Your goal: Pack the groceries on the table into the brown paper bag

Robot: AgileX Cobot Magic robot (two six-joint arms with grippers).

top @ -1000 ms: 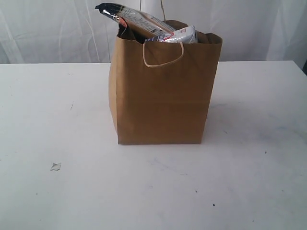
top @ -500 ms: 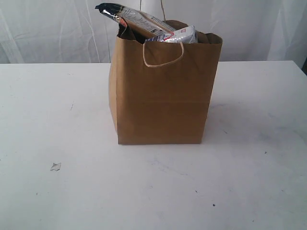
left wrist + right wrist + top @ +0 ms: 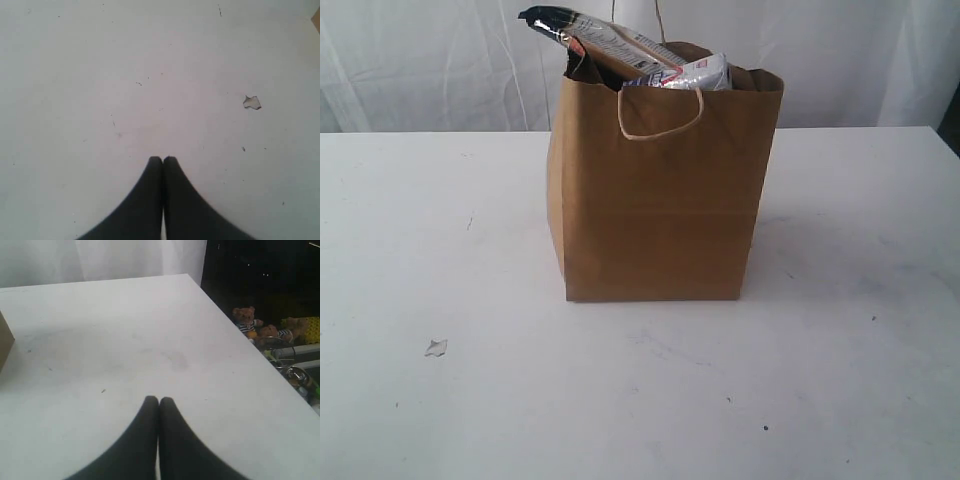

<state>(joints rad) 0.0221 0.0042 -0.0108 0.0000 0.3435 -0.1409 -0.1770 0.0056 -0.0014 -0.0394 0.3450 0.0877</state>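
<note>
Standing upright on the table (image 3: 440,250), your paper bag (image 3: 660,200) holds the groceries (image 3: 695,72), the long packet (image 3: 610,42) jutting out, likely too tall; left gripper (image 3: 163,159) and right gripper (image 3: 159,399) hover pinched together, empty, packing seemingly done.

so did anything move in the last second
Nothing on the table visibly moved. The brown paper bag stands upright as before, with the long dark-topped packet poking out. The left gripper and right gripper are shut and empty.
</note>
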